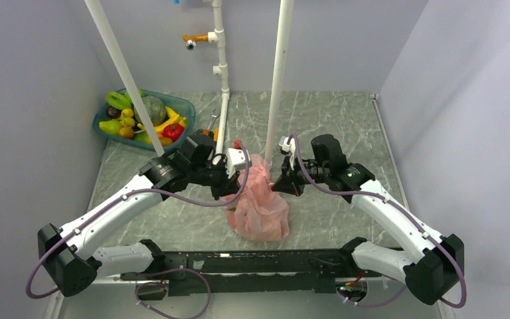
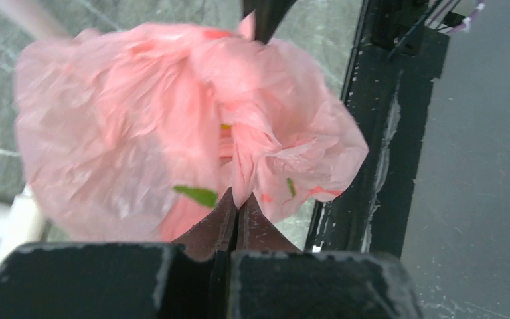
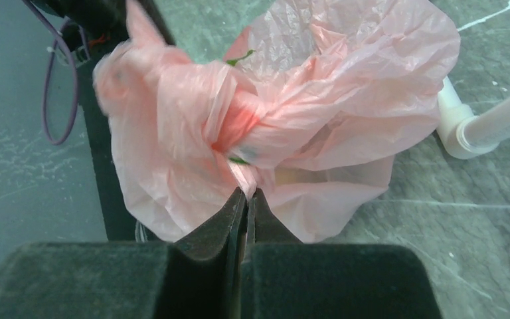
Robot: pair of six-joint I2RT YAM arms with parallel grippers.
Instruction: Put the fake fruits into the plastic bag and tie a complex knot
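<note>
Two pincers are seen at the plastic bag (image 1: 262, 203), one from each side. The left pincer (image 2: 237, 199) is pressed together, and a fold of the pink film is pinched between its tips. The right pincer (image 3: 246, 191) is pressed together as well, with a thin strand of the same film caught at its tips. The bag is stood on the counter (image 1: 332, 119), near the middle, just behind the black rail (image 1: 252, 262) that runs along the near edge. Its lower part is bulged and its upper part is gathered into crumpled folds; whether a knot is made there cannot be told. What is inside is hidden by the film.

Many fake fruits (image 1: 127, 121) are kept in the teal basin (image 1: 187, 105) at the far left corner, well apart from the bag. An upright white pole (image 1: 277, 80) is placed just behind the bag, between the two wrists. A slanted pole (image 1: 123, 73) is crossed in front of the basin, and part of the fruits is covered by it. A white pipe (image 1: 220, 66) with an orange tap (image 1: 196, 38) is fixed at the back wall, and its foot is found just behind the left wrist. A wrench (image 1: 211, 123) is laid beside that foot.
</note>
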